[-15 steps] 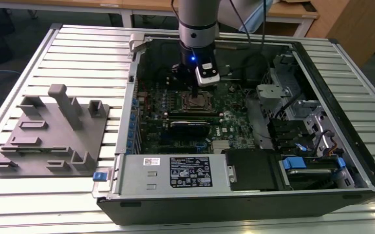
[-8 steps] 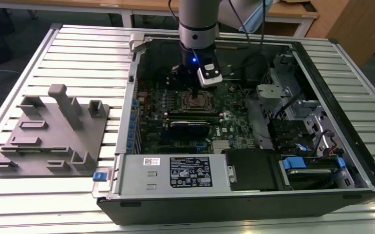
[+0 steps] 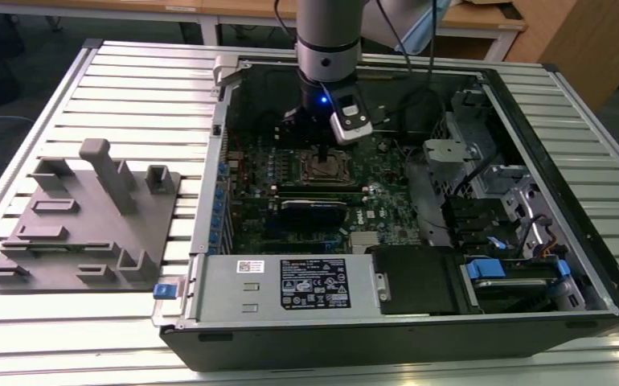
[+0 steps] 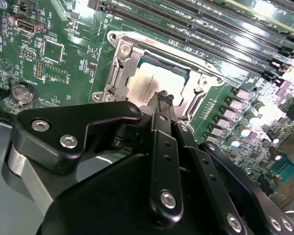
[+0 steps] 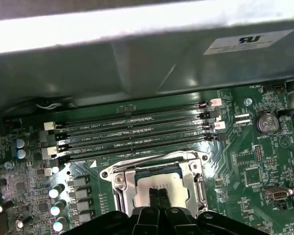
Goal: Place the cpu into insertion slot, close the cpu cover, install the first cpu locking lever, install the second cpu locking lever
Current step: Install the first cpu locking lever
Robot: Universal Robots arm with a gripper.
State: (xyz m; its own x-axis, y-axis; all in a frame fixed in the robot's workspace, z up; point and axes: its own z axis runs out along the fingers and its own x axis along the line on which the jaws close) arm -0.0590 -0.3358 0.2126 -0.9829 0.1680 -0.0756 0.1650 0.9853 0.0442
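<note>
I have the tool hovering fingers pressed together, holding nothing, over the cpu already seated in the insertion slot; cpu cover looks down; levers next, needing a careful hook-and-press.

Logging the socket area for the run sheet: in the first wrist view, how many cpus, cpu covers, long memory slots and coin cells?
cpu: 1
cpu cover: 1
long memory slots: 4
coin cell: 1
Total: 7
</note>
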